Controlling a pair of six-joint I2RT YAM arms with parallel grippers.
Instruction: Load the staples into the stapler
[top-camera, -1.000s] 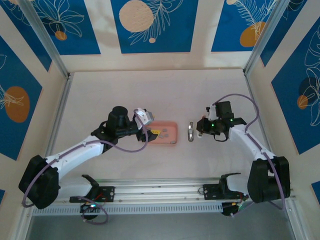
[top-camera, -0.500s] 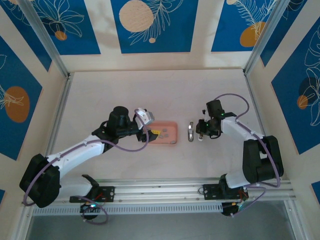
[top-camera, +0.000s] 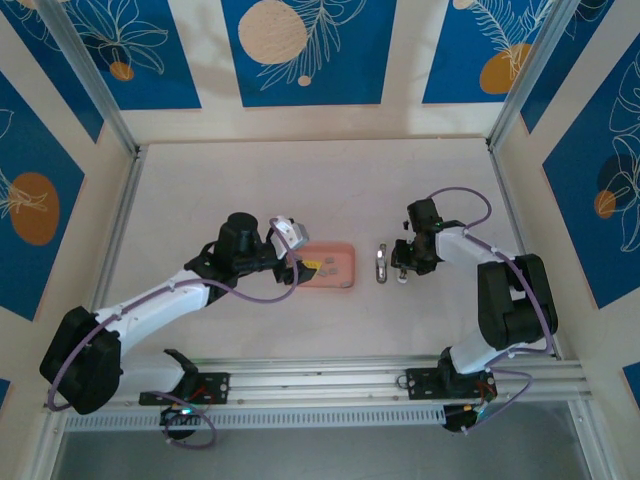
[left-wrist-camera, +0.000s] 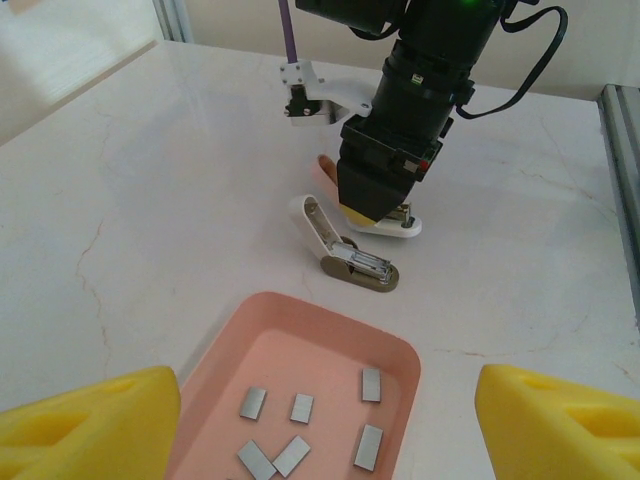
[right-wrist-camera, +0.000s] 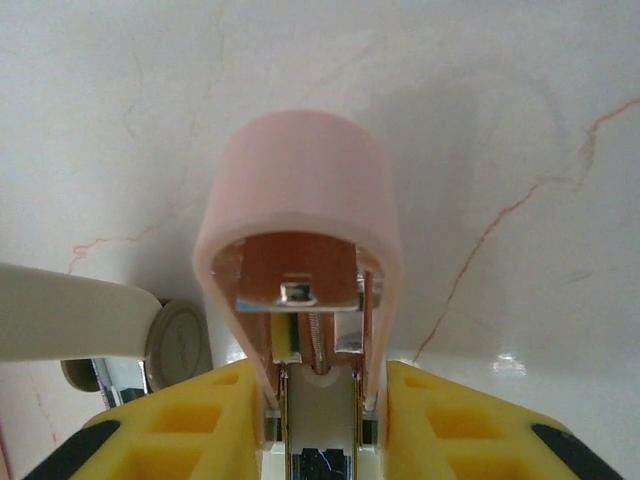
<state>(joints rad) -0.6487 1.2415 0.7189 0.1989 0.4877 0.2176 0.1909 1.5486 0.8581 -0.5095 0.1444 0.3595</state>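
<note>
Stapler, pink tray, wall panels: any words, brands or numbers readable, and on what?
None readable.
Stapler: no legible brand; its round grey disc in the right wrist view is too blurred to tell.
Pink tray: plain.
Wall panels: leaf and circle patterns, no text.

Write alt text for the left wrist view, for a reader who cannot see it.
A pink tray holding grey staples lies close below the left gripper, jaws wide open. Beyond it, the right gripper holds the opened stapler on the marble table.
</note>
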